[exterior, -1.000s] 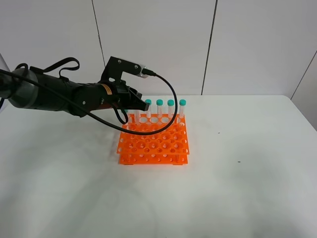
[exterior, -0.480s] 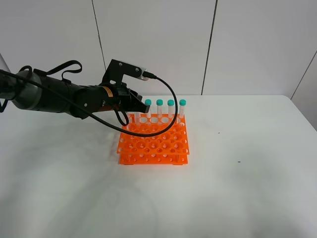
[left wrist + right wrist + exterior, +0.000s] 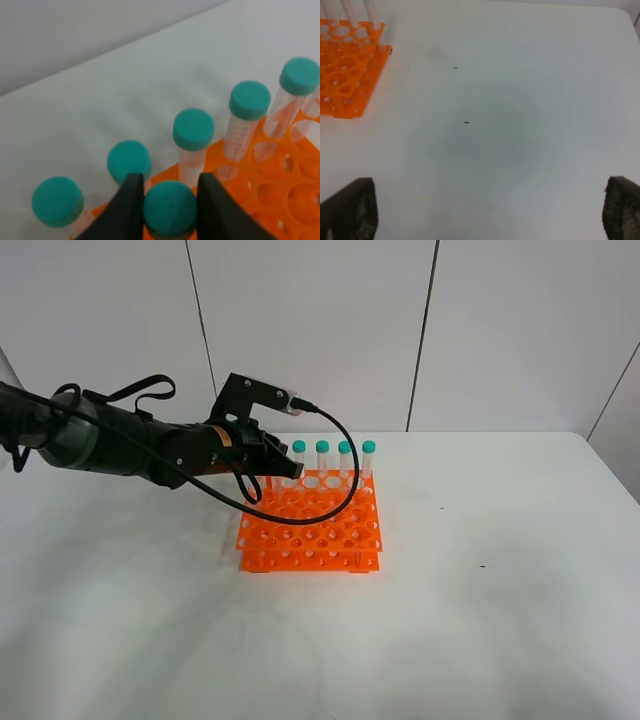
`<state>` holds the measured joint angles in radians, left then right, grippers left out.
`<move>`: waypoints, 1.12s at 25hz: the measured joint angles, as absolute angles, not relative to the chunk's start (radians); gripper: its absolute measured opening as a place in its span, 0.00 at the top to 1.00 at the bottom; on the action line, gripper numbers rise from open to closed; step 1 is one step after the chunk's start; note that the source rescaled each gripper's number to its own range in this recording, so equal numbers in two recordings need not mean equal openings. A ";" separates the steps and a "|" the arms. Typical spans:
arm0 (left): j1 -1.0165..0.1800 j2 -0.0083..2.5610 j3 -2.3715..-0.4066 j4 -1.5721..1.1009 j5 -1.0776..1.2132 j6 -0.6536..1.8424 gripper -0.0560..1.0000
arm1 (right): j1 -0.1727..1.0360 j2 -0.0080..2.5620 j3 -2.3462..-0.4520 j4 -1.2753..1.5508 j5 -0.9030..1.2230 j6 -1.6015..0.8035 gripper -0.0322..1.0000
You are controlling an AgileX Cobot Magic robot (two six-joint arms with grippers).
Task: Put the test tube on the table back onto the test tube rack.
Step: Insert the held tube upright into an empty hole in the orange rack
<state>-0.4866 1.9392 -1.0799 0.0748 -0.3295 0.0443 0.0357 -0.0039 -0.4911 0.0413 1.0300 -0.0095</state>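
Observation:
My left gripper [image 3: 274, 464] hangs over the back left corner of the orange test tube rack [image 3: 310, 527]. In the left wrist view the gripper [image 3: 170, 212] is shut on the teal cap of a test tube [image 3: 170, 206], held upright just in front of the back row of tubes [image 3: 193, 131]. The held tube's lower part is hidden, so I cannot tell how deep it sits. Several capped tubes [image 3: 334, 455] stand in the back row. My right gripper [image 3: 485, 212] is open and empty above the white table [image 3: 520, 125].
The rack's front rows of holes [image 3: 315, 540] hold no tubes. The rack's corner [image 3: 347, 55] shows in the right wrist view. A black cable [image 3: 340, 455] loops from the left wrist in front of the tubes. White wall panels stand behind the table [image 3: 500, 590].
The left arm has moved down, lowering the held tube toward the rack's back left corner. The rack and standing tubes have not moved.

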 joint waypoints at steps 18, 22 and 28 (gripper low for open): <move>-0.487 1.976 -1.079 0.075 -0.360 0.026 0.94 | 0.036 -0.004 -0.491 0.041 1.030 -0.009 0.00; -0.487 1.990 -1.079 0.075 -0.377 0.026 0.94 | 0.036 -0.004 -0.491 0.041 1.030 -0.009 0.00; -0.487 1.993 -1.078 0.075 -0.375 0.025 0.94 | 0.036 -0.004 -0.491 0.041 1.030 -0.009 0.00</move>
